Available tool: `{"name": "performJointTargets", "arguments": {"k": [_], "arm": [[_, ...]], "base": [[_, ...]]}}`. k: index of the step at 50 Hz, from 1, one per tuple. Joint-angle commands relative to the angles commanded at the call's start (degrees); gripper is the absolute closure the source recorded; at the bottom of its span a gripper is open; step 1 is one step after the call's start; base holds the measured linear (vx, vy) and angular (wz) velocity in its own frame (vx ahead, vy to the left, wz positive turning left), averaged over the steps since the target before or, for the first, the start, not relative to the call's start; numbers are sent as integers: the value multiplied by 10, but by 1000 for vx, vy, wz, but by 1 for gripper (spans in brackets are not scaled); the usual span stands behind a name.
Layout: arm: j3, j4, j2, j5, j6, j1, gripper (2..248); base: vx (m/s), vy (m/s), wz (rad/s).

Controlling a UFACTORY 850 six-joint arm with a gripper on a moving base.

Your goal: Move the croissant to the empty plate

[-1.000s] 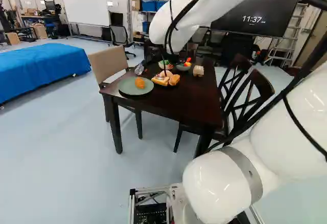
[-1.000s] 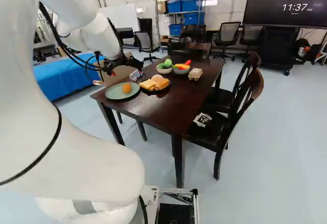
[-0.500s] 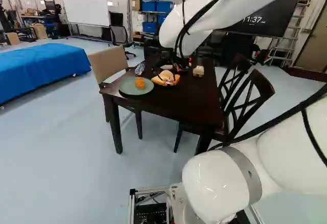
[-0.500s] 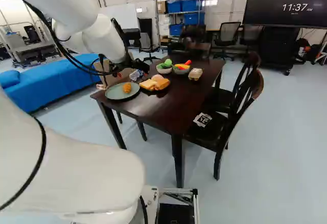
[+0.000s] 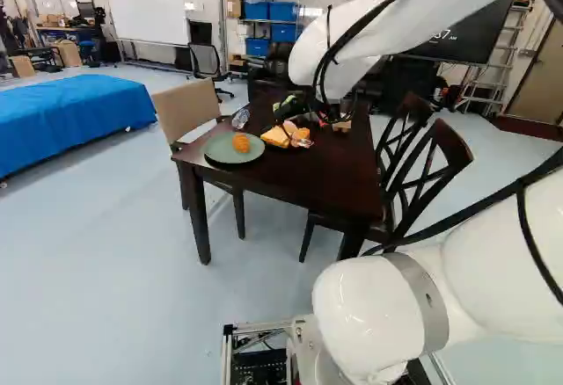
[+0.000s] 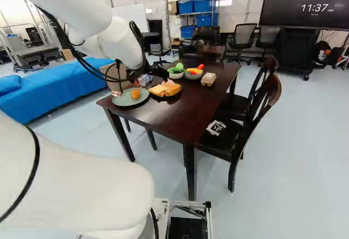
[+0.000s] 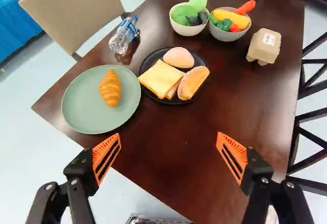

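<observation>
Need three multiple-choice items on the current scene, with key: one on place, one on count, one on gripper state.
1. Where is the croissant?
A) on the black plate
B) on a chair
C) on the green plate

2. How many bowls are on the table?
A) one
B) two
C) four

3. What is the gripper's state?
A) open
B) shut on the croissant
C) shut on nothing

Key:
1: C, the wrist view shows it lying within the green plate's rim.
2: B, the wrist view shows two side by side, one with green pieces, one with red, yellow and green ones.
3: A, the orange pads stand wide apart, neither touching the croissant.
</observation>
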Motion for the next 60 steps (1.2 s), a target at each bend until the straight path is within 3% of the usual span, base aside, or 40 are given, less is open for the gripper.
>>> {"name": "performJointTargets", "arguments": {"k": [13,37,60], "arm": [[4,0,0,0,0,-26,3],[8,0,0,7,0,-25,3],[27,0,-2,46,0,-25,3]], "base": [[0,0,0],[0,0,0],[0,0,0]]}}
